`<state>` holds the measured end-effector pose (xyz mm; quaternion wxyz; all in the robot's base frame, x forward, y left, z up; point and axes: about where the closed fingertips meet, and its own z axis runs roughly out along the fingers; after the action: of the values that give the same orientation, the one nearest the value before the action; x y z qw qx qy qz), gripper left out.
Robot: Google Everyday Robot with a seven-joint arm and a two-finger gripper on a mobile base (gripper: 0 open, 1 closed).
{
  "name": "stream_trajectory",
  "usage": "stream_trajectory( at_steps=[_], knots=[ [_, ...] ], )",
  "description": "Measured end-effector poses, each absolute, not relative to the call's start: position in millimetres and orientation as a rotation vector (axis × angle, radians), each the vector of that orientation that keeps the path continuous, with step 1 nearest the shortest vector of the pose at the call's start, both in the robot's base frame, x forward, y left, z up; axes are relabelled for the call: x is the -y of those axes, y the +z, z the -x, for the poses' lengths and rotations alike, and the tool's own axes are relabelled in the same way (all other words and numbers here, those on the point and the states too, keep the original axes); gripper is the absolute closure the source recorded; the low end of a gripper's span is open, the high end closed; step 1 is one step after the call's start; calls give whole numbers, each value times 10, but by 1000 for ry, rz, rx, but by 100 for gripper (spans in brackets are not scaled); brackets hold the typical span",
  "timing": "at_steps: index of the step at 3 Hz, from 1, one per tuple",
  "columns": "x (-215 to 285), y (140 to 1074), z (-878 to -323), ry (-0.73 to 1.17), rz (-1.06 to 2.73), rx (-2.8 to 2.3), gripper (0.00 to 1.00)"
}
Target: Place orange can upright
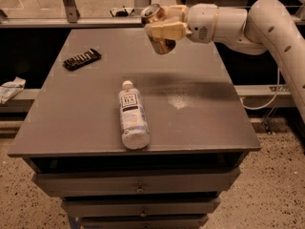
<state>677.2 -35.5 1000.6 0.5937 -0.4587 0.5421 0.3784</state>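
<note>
The orange can, shiny orange-gold with a silver top, hangs nearly upright in the air above the far middle of the grey table, tilted slightly left. My gripper reaches in from the right on a white arm and is shut on the can, with cream fingers wrapped across its upper half. The can's bottom is well clear of the tabletop.
A clear plastic tea bottle with a white cap lies on its side near the table's front middle. A dark wrapped snack bar lies at the far left. Drawers sit below the tabletop. A white cloth lies off the table at left.
</note>
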Motion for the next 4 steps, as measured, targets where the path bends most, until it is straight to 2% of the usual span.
stream_trajectory(
  at_steps=[2, 4],
  knots=[
    [322, 10029, -6769, 897, 1056, -1243, 100],
    [688, 9630, -6500, 965, 893, -1144, 100]
  ],
)
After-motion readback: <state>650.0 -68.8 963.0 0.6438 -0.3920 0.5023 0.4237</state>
